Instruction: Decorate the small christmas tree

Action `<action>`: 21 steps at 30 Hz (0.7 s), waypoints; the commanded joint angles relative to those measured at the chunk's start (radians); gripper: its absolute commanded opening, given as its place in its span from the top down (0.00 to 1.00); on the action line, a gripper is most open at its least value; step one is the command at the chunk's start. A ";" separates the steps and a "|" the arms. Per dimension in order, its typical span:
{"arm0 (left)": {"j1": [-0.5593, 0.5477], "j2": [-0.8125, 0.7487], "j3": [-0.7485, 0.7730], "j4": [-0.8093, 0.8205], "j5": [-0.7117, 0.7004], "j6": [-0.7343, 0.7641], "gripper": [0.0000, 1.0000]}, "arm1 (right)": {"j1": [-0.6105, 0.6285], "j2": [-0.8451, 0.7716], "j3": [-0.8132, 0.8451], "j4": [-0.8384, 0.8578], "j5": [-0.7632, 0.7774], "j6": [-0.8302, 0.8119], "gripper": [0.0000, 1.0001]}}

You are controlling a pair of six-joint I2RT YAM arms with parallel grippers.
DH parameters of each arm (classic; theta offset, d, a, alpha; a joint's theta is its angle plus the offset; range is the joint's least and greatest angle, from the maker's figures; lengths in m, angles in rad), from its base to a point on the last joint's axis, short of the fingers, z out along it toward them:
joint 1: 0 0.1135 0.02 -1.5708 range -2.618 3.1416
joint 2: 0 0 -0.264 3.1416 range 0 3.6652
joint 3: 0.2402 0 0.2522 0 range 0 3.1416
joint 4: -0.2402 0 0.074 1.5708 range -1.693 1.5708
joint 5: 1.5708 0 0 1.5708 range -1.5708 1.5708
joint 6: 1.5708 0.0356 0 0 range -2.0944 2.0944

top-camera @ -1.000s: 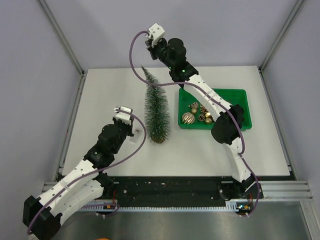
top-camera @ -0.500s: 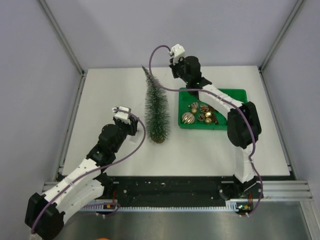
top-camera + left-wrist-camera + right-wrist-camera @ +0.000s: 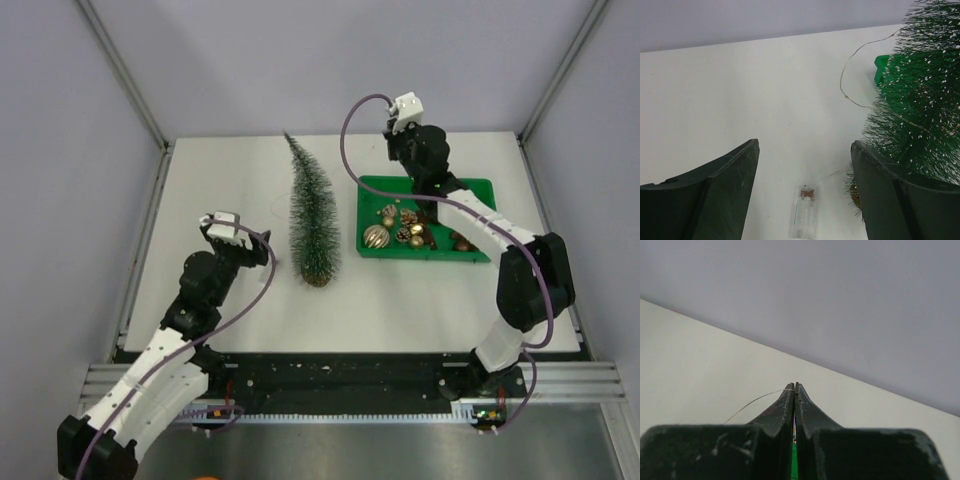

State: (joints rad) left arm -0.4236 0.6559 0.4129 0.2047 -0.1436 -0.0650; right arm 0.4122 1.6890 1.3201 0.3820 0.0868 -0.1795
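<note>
left gripper spread wide, empty, 9 o'clock of tree; right gripper pressed together, pinching thin wire, 2 o'clock

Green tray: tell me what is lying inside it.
Inside the green tray lie gold baubles and smaller brownish ornaments, clustered mid-tray. The right arm crosses above its right half, so whatever lies beneath there is covered.

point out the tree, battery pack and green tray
small christmas tree (image 3: pixel 313 215) top external view, middle of the branches
battery pack (image 3: pixel 804 220) left wrist view, clear case
green tray (image 3: pixel 372 190) top external view, far left corner
</note>
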 commanded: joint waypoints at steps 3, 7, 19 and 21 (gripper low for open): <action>0.057 -0.065 0.023 -0.053 0.079 -0.053 0.20 | -0.009 -0.043 -0.065 -0.057 0.192 -0.081 1.00; 0.082 -0.104 0.062 -0.106 0.127 -0.081 0.21 | -0.010 -0.043 -0.078 -0.087 0.358 -0.127 1.00; 0.108 -0.134 0.142 -0.169 0.226 -0.128 0.24 | -0.027 -0.057 -0.088 -0.184 0.794 -0.215 1.00; 0.112 -0.137 0.153 -0.177 0.229 -0.134 0.24 | -0.026 -0.100 -0.116 -0.254 0.800 -0.175 1.00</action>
State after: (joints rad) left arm -0.3229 0.5320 0.5095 0.0277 0.0631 -0.1783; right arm 0.3950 1.6821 1.2343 0.2058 0.7700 -0.3698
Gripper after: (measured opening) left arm 0.764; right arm 0.003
